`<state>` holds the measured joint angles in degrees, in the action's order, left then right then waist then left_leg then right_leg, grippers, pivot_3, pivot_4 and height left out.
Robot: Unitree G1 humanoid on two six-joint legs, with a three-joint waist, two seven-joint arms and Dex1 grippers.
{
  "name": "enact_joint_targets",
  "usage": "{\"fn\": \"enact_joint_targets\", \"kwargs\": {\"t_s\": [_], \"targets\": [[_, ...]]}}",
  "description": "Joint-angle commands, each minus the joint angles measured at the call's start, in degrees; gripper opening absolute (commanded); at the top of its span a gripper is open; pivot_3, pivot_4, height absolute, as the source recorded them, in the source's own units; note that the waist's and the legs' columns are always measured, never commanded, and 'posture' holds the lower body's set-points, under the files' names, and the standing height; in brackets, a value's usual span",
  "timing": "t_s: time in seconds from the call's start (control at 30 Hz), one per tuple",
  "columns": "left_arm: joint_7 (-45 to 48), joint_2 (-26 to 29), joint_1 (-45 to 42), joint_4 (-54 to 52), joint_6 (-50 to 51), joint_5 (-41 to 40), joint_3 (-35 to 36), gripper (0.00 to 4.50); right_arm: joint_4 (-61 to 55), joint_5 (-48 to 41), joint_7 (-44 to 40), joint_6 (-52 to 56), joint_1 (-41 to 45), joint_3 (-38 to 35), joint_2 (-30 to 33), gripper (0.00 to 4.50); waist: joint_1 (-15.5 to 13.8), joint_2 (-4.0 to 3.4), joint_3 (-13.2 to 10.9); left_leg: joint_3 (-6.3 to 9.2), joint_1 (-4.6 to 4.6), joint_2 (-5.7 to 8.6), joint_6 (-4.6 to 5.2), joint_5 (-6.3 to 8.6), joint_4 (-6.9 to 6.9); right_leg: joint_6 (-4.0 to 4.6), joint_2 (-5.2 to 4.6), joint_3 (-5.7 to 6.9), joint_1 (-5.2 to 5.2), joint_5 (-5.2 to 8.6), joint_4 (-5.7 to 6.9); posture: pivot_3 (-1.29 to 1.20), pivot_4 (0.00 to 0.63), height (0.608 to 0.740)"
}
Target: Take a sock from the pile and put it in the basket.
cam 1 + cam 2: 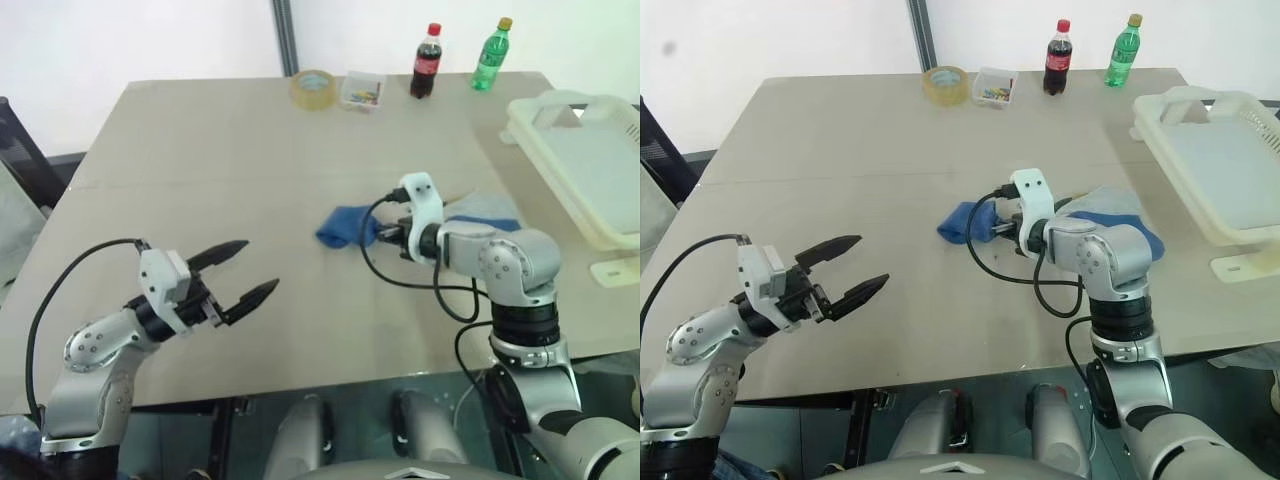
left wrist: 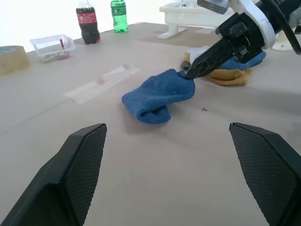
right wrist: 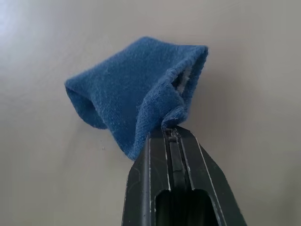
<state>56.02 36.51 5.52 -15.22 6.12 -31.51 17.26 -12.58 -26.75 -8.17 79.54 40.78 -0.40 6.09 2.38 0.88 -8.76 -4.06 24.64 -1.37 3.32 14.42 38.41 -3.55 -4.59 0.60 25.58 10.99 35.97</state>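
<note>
Across the tan surface (image 1: 200,150), the right tool (image 2: 190,74), pressed together, pinches a limp, blue sock (image 3: 136,94) by its cuff edge, left tool (image 1: 240,270) spread.

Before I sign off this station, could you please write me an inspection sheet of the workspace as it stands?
Surface: tan table, a strip of clear tape on it.
Job's things: blue sock pinched at its edge, lying on the table left of the pile; basket at the right edge, no sock seen inside.
Clutter: tape roll, small clear box, cola bottle, green bottle along the far edge.
Grippers: left tool open, holding nothing, near the front edge; right tool shut on the sock.
Cables: black cable looping off the right wrist; another at the left arm.
Surroundings: pale wall, dark post behind.
</note>
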Motion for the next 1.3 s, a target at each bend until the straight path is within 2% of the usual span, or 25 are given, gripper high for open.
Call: {"fn": "enact_joint_targets", "kwargs": {"t_s": [0.03, 0.17, 0.33, 0.47, 0.5, 0.57, 0.67, 0.83, 1.07, 1.3], "targets": [[0.17, 0.72, -0.96, -0.6, 0.28, -0.02, -0.4, 4.5, -2.56, 0.84, -0.19, -0.73, 0.33, 2.08, 0.69, 0.02, -0.04, 0.01, 0.0, 0.0, 0.0, 0.0, 0.0, 0.0, 0.0, 0.0, 0.0, 0.0, 0.0, 0.0, 0.0, 0.0, 0.15, 0.74], [0.46, 1.0, -1.32, -0.34, 0.41, -0.02, -0.08, 4.5, -3.64, 3.89, -2.4, -3.65, -3.12, 8.96, 7.69, 0.02, -0.32, 0.02, 0.01, -0.01, 0.03, 0.03, 0.0, 0.0, 0.01, 0.0, -0.04, 0.01, -0.05, 0.0, -0.04, 0.0, 0.15, 0.74], [0.75, 1.24, -1.18, -0.1, 0.28, -0.01, 0.21, 4.5, -4.15, 8.21, -4.22, -8.49, -7.0, 13.29, 16.06, 2.19, -0.28, 0.02, 0.01, -0.01, 0.02, 0.07, 0.0, 0.0, 0.02, -0.01, -0.06, -0.01, -0.05, 0.0, -0.06, 0.0, 0.15, 0.74], [0.97, 1.32, -1.52, 0.11, 0.42, -0.03, 0.02, 4.5, -5.32, 13.49, -5.35, -14.2, -8.55, 17.53, 23.05, 4.21, -0.29, 0.03, 0.02, -0.01, -0.04, 0.05, 0.01, 0.0, 0.02, -0.01, -0.02, -0.01, -0.08, 0.01, -0.04, 0.0, 0.15, 0.74], [1.13, 1.36, -1.74, 0.33, 0.42, 0.02, -0.14, 4.5, -5.71, 14.08, -6.18, -17.47, -8.16, 17.56, 23.34, 4.46, -0.29, 0.03, 0.02, 0.0, -0.05, 0.05, 0.01, 0.0, 0.02, -0.01, -0.03, -0.02, -0.09, 0.01, -0.04, 0.0, 0.15, 0.74], [1.45, 1.41, -2.16, 0.79, 0.39, 0.07, -0.46, 4.5, -6.95, 14.59, -8.92, -23.71, -6.76, 18.28, 23.27, 4.46, -0.24, 0.04, 0.01, -0.01, -0.04, 0.05, 0.02, 0.01, 0.05, -0.02, -0.02, -0.02, -0.09, 0.01, -0.04, 0.0, 0.15, 0.74], [2.16, 1.57, -2.91, 1.53, 0.43, 0.06, -0.9, 4.5, -8.53, 17.44, -14.48, -32.47, -3.99, 23.06, 23.72, 4.46, -0.06, 0.03, 0.01, -0.01, -0.05, 0.03, 0.02, 0.01, 0.06, -0.02, 0.01, -0.05, -0.07, 0.01, -0.04, 0.0, 0.15, 0.74], [2.72, 1.74, -3.72, 2.37, 0.38, 0.09, -1.41, 4.5, -4.93, 24.51, -18.63, -41.97, -0.16, 30.4, 22.19, 4.46, -0.17, 0.04, 0.01, 0.0, -0.03, 0.01, 0.02, 0.01, 0.07, -0.02, 0.02, -0.04, -0.08, 0.01, -0.05, 0.0, 0.15, 0.74], [2.86, 1.6, -2.6, 1.95, -0.15, 0.08, -0.78, 4.5, 0.38, 31.35, -22.2, -48.11, 0.63, 34.87, 18.86, 4.46, -0.45, 0.05, 0.02, 0.0, -0.01, 0.02, -0.09, -0.05, 0.12, -0.01, 0.0, -0.03, -0.09, 0.01, -0.05, 0.0, 0.15, 0.74], [2.14, 1.11, -1.0, 1.55, -1.04, 0.13, 0.0, 4.5, 8.08, 40.75, -21.64, -49.84, 0.97, 37.39, 17.47, 4.46, -0.41, 0.05, 0.02, -0.01, -0.03, 0.02, -0.22, -0.13, 0.12, -0.01, 0.01, -0.03, -0.09, 0.0, -0.02, 0.0, 0.15, 0.74]]}}
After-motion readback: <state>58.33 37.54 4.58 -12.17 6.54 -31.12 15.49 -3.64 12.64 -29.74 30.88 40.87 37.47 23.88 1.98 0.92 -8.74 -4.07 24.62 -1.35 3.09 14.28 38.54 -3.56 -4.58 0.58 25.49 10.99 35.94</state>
